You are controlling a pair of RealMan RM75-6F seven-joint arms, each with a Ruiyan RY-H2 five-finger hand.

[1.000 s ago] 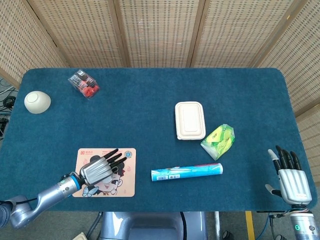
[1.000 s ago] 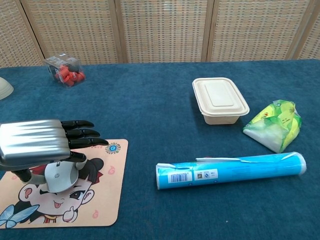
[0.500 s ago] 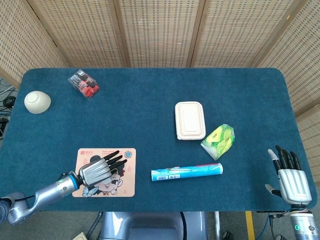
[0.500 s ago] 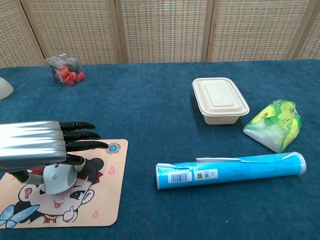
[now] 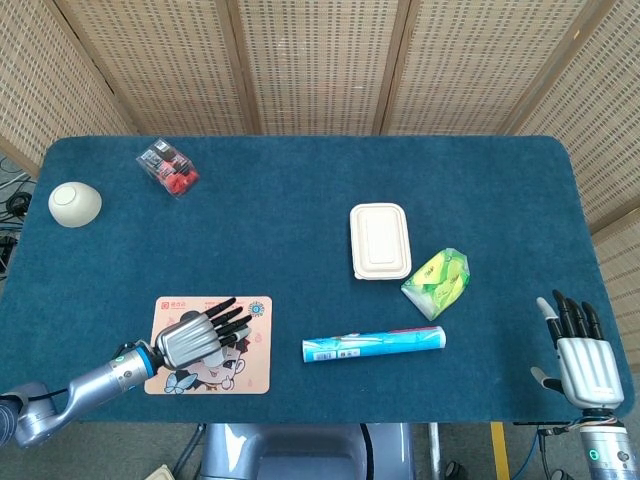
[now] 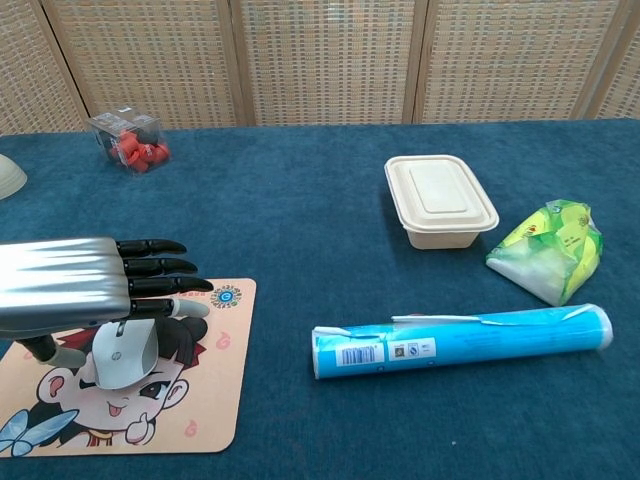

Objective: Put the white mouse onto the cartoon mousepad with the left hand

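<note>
My left hand (image 6: 75, 285) hovers flat, fingers spread and gripping nothing, directly above the white mouse (image 6: 122, 355) resting on the cartoon mousepad (image 6: 200, 405), long axis pointing away from me.

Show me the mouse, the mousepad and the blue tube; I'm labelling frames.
mouse (image 6: 122, 357): chest view, on its white shell.
mousepad (image 6: 205, 400): chest view, bare right part.
blue tube (image 6: 480, 338): chest view, mid-length of its side.
</note>
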